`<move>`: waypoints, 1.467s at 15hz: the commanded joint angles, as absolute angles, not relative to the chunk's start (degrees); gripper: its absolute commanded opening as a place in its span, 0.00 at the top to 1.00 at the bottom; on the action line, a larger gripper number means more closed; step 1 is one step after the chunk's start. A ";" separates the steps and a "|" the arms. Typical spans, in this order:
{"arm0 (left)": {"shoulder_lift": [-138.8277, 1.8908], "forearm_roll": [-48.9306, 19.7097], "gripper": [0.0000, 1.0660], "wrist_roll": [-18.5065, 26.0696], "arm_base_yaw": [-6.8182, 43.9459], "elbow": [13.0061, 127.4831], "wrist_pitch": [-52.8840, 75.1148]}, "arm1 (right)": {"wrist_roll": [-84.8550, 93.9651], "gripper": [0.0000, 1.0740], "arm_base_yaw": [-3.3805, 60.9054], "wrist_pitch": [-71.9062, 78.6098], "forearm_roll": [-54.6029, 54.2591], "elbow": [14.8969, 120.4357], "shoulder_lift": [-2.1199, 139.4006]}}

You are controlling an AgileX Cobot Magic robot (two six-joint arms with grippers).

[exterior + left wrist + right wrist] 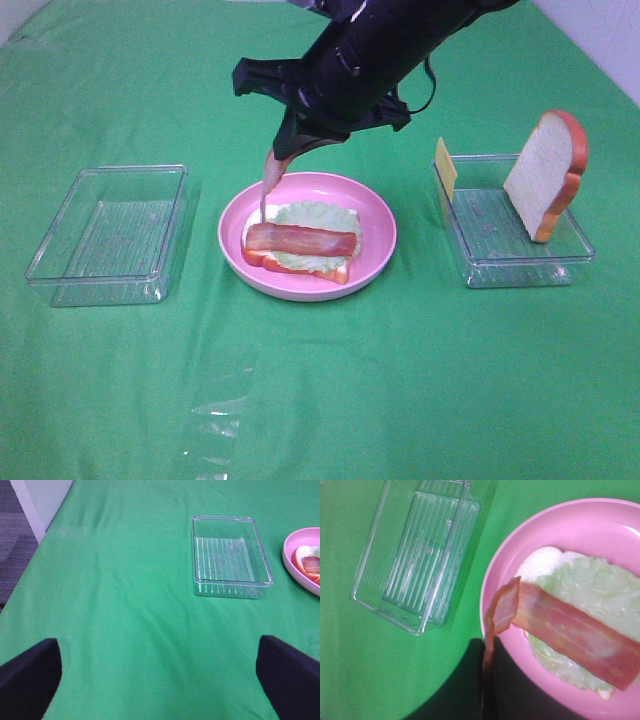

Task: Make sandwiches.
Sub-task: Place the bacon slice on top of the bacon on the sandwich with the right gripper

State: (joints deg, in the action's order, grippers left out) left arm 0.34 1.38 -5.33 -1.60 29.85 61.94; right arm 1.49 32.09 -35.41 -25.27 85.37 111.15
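ok so going left to right, using the pink plate (378, 218) as the anchor. Far out to the left of the plate is the left tool (160, 672). It's released, fingers spread wide with nothing between them, hovering over the green-covered bench (320, 380). Between it and the plate there's a clear tray (110, 282), sitting near the plate but not touching it.

On the plate is the sandwich in progress. The bottom bread slice (300, 268) lies flat with the lettuce leaf (322, 214) on top, and one bacon strip (300, 240) is laid across the lettuce.

Right above the plate's left side, the right tool (287, 150) is clenched on a second bacon strip (270, 178). That one dangles down with its loose end by the left end of the flat strip. Can't tell if they're touching.

To the right of the plate, a little apart from it, is a second clear tray (520, 268). The cheese square (446, 167) leans against the tray's plate-side wall. The other bread slice (540, 175) stands on edge at the tray's far side.
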 commanded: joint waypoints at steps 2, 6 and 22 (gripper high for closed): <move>1.09 1.38 0.06 -5.33 -1.38 29.74 61.82 | 2.35 1.00 33.40 -28.07 -28.30 85.54 113.79; 1.09 1.38 0.06 -5.33 -1.38 29.74 61.82 | 2.06 1.00 33.40 -26.87 -24.18 85.54 117.69; 1.09 1.38 0.06 -5.33 -1.38 29.74 61.82 | -27.22 0.95 33.40 -34.84 8.94 85.49 120.15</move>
State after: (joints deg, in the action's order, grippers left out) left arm 0.34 1.38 -5.33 -1.60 29.85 61.94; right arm -26.59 33.35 -34.43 9.05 85.37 120.09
